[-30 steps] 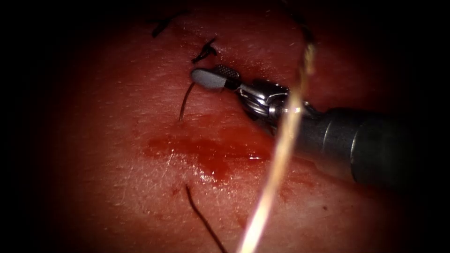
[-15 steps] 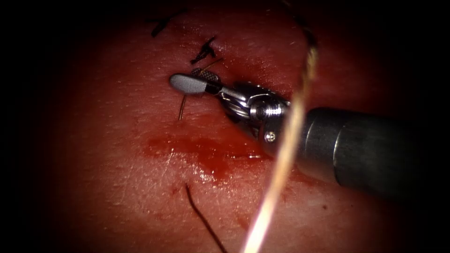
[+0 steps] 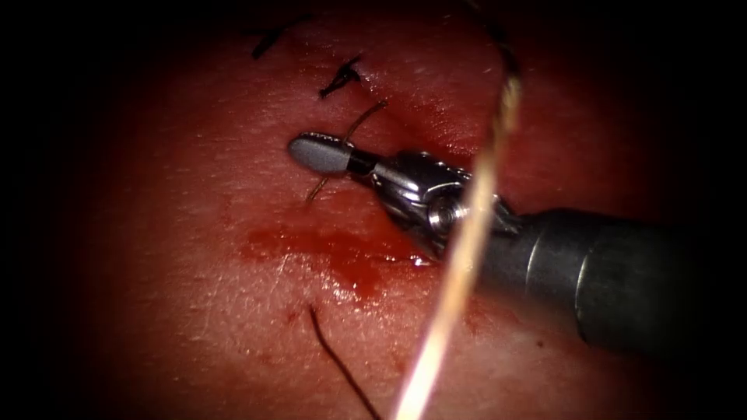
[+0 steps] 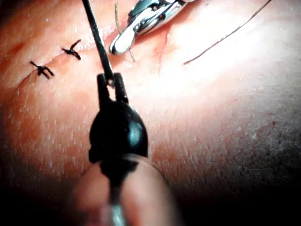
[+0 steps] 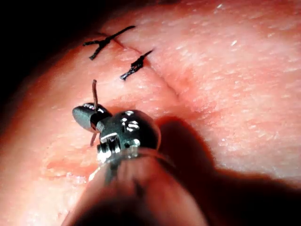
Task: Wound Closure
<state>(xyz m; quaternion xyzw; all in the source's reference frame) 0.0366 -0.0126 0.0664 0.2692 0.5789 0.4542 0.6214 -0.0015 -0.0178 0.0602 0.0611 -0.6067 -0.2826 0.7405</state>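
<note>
Right tool [image 3: 320, 154] has its jaws closed on the thread [image 3: 348, 141], gripping it partway along (the jaw tip covers the exact spot). In the endoscope view the thread crosses the jaws centre-left of the frame: one thin end sticks up and right toward the cut [image 3: 412, 117], the other runs down and left to the tissue [image 3: 194, 295] surface at about [image 3: 313, 194]. Whether that lower end is in the tissue or just resting on it, cannot tell. Right wrist view agrees: jaws [image 5: 87, 117] clamped, thread end standing up above them and a short bit poking out below.

Left tool [image 4: 109, 87] has its jaws pinched shut on the needle [image 4: 96, 35], which sticks up from the tips. In the endoscope view that needle [image 3: 459, 257] is a pale diagonal streak from bottom centre up to upper right, passing in front of the right tool's wrist.

Two finished stitches [image 3: 341, 78] sit on the cut in the upper left of the frame, dark cut ends sticking out. Red fluid [image 3: 342, 253] is smeared mid-frame below the right tool. A loose dark thread end [image 3: 338, 365] lies bottom centre.
</note>
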